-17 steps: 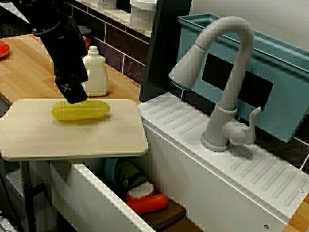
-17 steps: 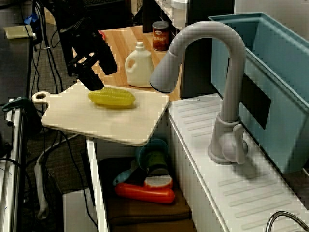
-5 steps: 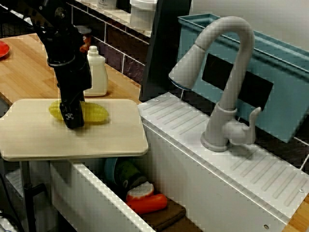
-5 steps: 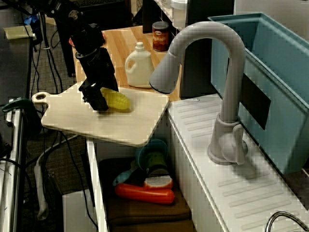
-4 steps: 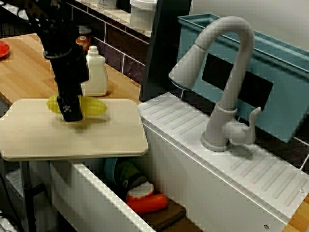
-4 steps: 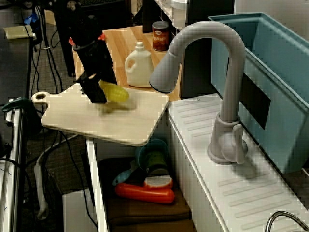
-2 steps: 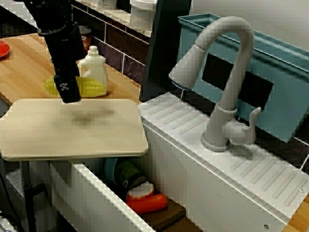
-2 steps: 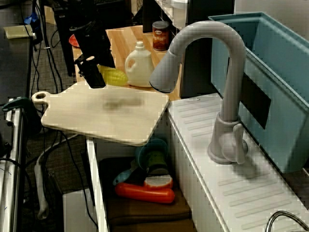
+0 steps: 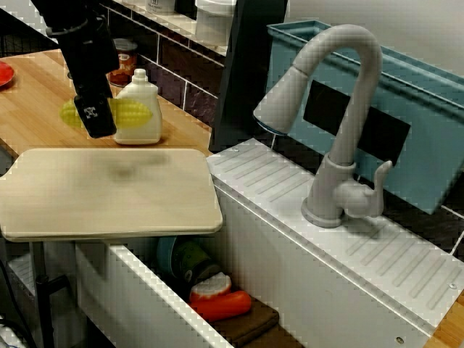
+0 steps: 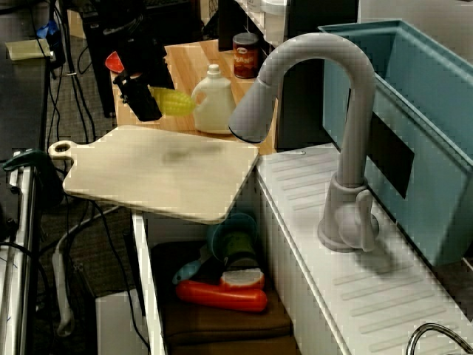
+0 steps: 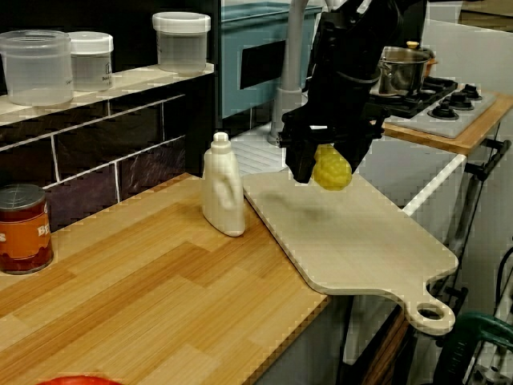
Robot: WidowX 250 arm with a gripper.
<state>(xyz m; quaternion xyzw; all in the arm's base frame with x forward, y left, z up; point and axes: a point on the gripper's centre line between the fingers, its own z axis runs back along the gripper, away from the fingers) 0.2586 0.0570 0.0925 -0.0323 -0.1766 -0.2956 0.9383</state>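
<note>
Gripper (image 9: 96, 119): black, clenched on the corn cob (image 9: 134, 111). The cob is held level in the air above the far edge of the cutting board (image 9: 109, 192), clear of its surface; a faint shadow is cast on the board below.

White bottle (image 9: 139, 88): stood upright on the wooden counter (image 11: 144, 297), just beside the board's far edge. It is overlapped by the cob in the view across the sink and seen apart from it in the view from the counter.

Faucet (image 9: 348, 109): mounted on the ribbed deck beside the board, spray head turned toward the board.

Teal bin (image 9: 428, 123): set beyond the faucet.

Red vegetable (image 9: 221, 304): lodged in the basin under the board's near edge.

Can (image 11: 24, 228): placed well apart from the board, against the tiled wall.
</note>
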